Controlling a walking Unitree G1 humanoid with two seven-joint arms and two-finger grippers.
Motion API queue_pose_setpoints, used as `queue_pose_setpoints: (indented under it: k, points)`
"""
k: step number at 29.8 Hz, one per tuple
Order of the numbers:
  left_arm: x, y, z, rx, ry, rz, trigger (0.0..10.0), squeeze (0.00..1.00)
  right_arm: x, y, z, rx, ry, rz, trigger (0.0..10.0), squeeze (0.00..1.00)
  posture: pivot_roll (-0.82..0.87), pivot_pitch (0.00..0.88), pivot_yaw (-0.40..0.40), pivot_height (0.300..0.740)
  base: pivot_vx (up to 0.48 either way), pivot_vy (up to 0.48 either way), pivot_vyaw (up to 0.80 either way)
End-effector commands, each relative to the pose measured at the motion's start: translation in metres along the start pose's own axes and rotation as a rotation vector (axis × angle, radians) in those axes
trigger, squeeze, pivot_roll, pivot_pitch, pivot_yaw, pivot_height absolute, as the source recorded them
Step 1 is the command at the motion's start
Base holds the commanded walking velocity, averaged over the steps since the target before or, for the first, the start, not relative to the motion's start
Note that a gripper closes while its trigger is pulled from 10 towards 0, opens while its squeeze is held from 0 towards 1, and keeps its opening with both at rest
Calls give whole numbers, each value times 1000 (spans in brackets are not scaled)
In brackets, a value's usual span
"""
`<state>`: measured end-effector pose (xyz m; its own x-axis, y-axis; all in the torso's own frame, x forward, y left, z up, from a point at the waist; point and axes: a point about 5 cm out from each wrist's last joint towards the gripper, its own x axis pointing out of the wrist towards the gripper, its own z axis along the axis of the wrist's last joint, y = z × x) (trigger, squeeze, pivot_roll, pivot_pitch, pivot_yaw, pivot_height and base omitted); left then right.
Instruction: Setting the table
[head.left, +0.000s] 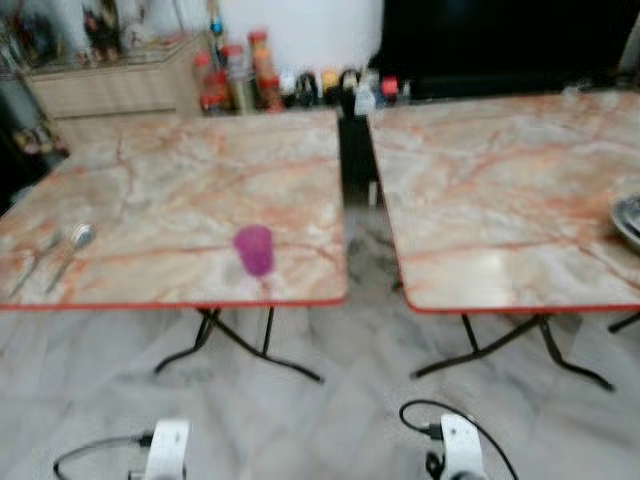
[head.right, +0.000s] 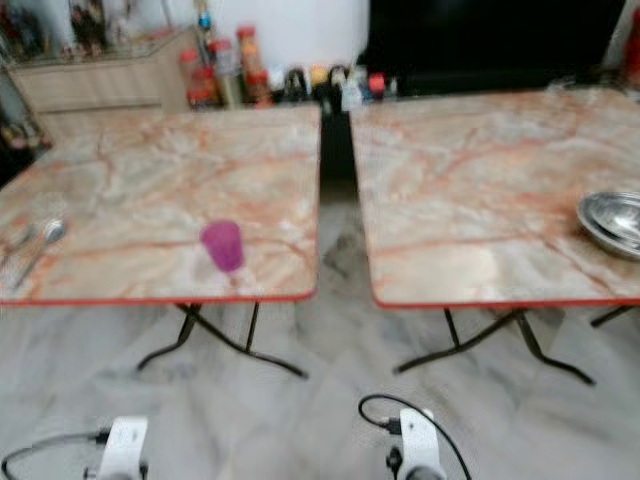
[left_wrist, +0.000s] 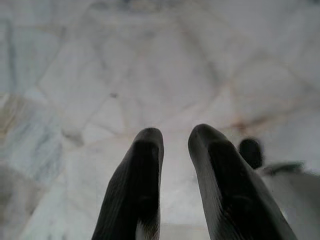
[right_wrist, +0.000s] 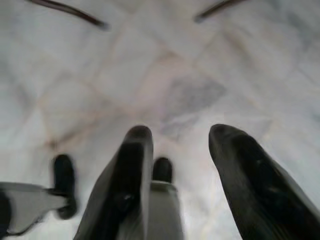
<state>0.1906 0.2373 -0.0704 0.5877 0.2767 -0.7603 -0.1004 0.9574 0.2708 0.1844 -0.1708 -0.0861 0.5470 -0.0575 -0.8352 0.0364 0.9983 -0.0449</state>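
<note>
From the left eye view, two marble-top folding tables stand side by side with a dark gap between them. On the left table (head.left: 180, 190) a small purple cup (head.left: 254, 249) stands upright near the front edge, toward the corner by the gap. It looks empty, but the picture is too blurry to be sure. A fork and a spoon (head.left: 60, 255) lie near that table's far left edge, side by side, with their long way running from the front edge up and away from the robot. On the right table (head.left: 500, 190) the rim of a metal bowl (head.left: 628, 218) peeks in at the right edge. Bottles and jars (head.left: 240, 75) stand in a row by the wall behind. The right eye view shows the bowl better: it is shiny and wide, and it sits near the front right of its table, and nothing can be seen in it. In the left wrist view, the left gripper (left_wrist: 175, 145) hangs low over the pale floor, with its two black fingers a little apart and nothing between them. In the right wrist view, the right gripper (right_wrist: 180, 145) also points at the floor, with its fingers wider apart and nothing held. Both tables are still up ahead and higher than the grippers. The cup, fork and spoon lie to the left, so the left arm is likely nearer to them, and the bowl is likely nearer to the right arm.
</note>
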Motion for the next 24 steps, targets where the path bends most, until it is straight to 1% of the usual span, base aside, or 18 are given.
queue_pose_setpoints:
  k: [1,3,6,7,9,10,11,12,13,14,15,16,18,21,24]
  points:
    - [-1,0,-3,-15,9,8,10000,0,0,-3,3,-3,-8,-6,10000,0,5,0,45,740,0,0,0]
    - [-1,4,-4,-19,-2,16,10000,0,0,-2,2,-6,-5,-2,10000,0,5,0,45,740,0,0,0]
    - [-1,4,-4,-22,-5,15,10000,0,0,-2,2,-6,-4,-3,10000,0,5,0,45,740,0,0,0]
    - [-1,4,-6,-26,-3,13,10000,0,0,-4,0,9,-3,-11,10000,0,-4,0,68,740,0,0,0]
    - [-3,4,-14,-31,14,1,10000,0,-1,-9,-7,43,9,-29,10000,0,-9,0,63,740,0,0,0]
    - [-3,4,-15,-48,15,3,10000,0,-1,-9,-7,44,6,-26,10000,0,-12,0,64,740,0,0,0]
    - [-3,4,-15,-48,15,3,10000,0,-1,-9,-7,44,6,-26,10000,0,-12,0,64,740,0,0,0]
    - [-3,3,-15,-77,10,4,10000,0,-2,-11,-7,45,0,-24,10000,0,-12,0,65,740,0,0,0]
    - [-4,1,-15,-71,8,-3,10000,0,-2,-13,-8,41,3,-30,10000,0,-10,0,62,740,0,0,0]
    - [-4,-5,-15,-52,6,-19,10000,0,-2,-17,-11,34,12,-42,10000,0,-13,0,52,740,0,0,0]
    - [-4,-5,-15,-52,6,-19,10000,0,-2,-17,-11,34,12,-42,10000,0,-13,0,52,740,0,0,0]
    - [-4,-10,-15,-43,4,-31,10000,0,-3,-22,-13,23,24,-51,10000,0,-17,0,47,740,0,0,0]
    - [-5,-13,-15,-46,3,-34,10000,0,-3,-25,-13,25,24,-54,10000,0,-24,0,44,740,0,0,0]
    - [-5,-17,-15,-50,4,-38,10000,0,-3,-32,-9,69,12,-77,10000,0,-41,0,43,740,177,0,0]
    - [-5,-21,-15,-43,16,-49,10000,0,-3,-36,-5,79,1,-83,10000,0,-61,0,52,740,299,0,0]
